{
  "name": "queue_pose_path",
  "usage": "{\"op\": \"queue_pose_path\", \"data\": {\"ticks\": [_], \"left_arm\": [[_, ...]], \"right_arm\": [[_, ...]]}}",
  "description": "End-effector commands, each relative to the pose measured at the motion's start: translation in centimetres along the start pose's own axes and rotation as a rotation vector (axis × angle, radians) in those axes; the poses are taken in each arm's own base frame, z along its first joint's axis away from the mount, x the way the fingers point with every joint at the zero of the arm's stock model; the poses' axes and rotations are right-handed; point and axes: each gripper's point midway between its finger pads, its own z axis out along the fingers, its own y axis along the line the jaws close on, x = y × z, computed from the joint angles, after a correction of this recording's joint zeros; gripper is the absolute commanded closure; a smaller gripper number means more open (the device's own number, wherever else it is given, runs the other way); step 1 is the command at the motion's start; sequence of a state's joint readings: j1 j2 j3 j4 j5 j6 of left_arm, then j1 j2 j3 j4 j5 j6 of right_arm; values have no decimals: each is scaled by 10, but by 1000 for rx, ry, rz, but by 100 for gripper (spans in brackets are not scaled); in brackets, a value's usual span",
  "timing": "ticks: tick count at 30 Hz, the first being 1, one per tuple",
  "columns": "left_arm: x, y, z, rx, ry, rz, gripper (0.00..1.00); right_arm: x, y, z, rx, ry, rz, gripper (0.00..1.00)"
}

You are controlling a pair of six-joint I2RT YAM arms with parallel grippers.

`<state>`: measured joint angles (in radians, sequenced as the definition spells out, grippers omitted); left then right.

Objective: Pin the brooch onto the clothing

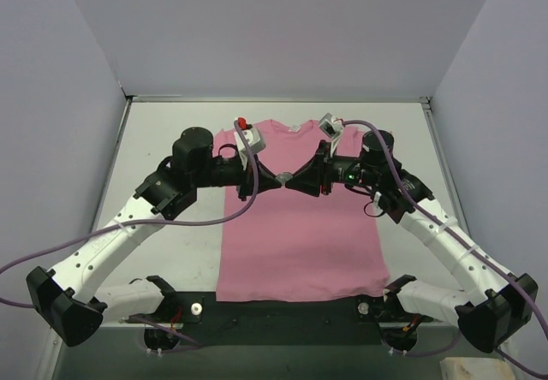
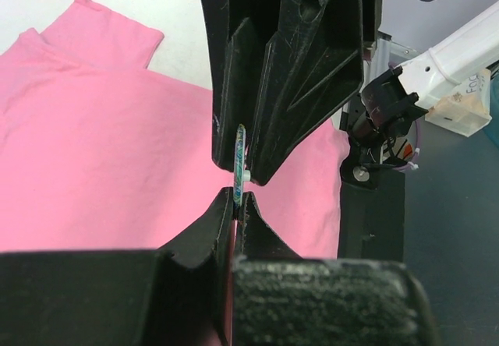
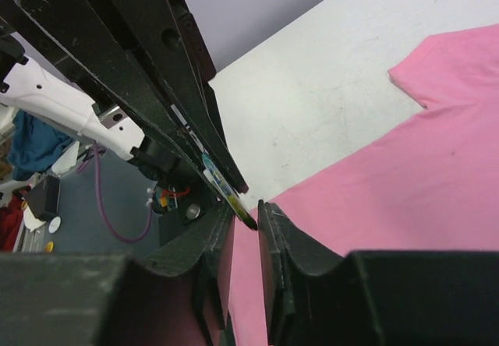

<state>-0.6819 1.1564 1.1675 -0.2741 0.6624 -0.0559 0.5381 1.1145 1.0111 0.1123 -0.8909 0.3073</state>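
While our left jaws clench the brooch (image 2: 239,159) edge-on above the shirt (image 1: 300,243), our right jaws stand parted about its rim; we judge pinning underway, and next it must meet the fabric squarely.

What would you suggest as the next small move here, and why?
Probably back the right gripper slightly away from the brooch: its jaws stand a little apart around it, while the left gripper is shut on the brooch's edge, above the pink T-shirt. That would free it for lowering.
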Motion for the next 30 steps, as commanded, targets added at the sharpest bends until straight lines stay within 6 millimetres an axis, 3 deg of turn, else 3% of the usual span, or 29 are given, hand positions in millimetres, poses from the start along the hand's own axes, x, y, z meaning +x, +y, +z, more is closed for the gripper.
{"op": "queue_pose_path", "data": {"ticks": [1, 9, 12, 16, 19, 24, 30], "left_arm": [[-40, -34, -18, 91, -126, 137, 100], [-37, -25, -18, 37, -123, 123, 100], [-35, -21, -18, 22, -120, 115, 100], [-35, -16, -19, -11, -126, 110, 100], [-35, -15, -19, -17, -130, 108, 100], [-35, -15, -19, -17, -128, 105, 100], [-27, -14, -15, 1, -77, 98, 100]], "right_arm": [[9, -25, -10, 112, 4, -64, 73], [1, -9, -24, 100, -69, -153, 60], [-5, -5, -30, 114, -109, -175, 50], [-14, -1, -38, 136, -166, -199, 23], [-17, -1, -39, 144, -182, -197, 11], [-21, 0, -38, 138, -202, -193, 8], [-32, 7, -35, 93, -236, -198, 11]]}}
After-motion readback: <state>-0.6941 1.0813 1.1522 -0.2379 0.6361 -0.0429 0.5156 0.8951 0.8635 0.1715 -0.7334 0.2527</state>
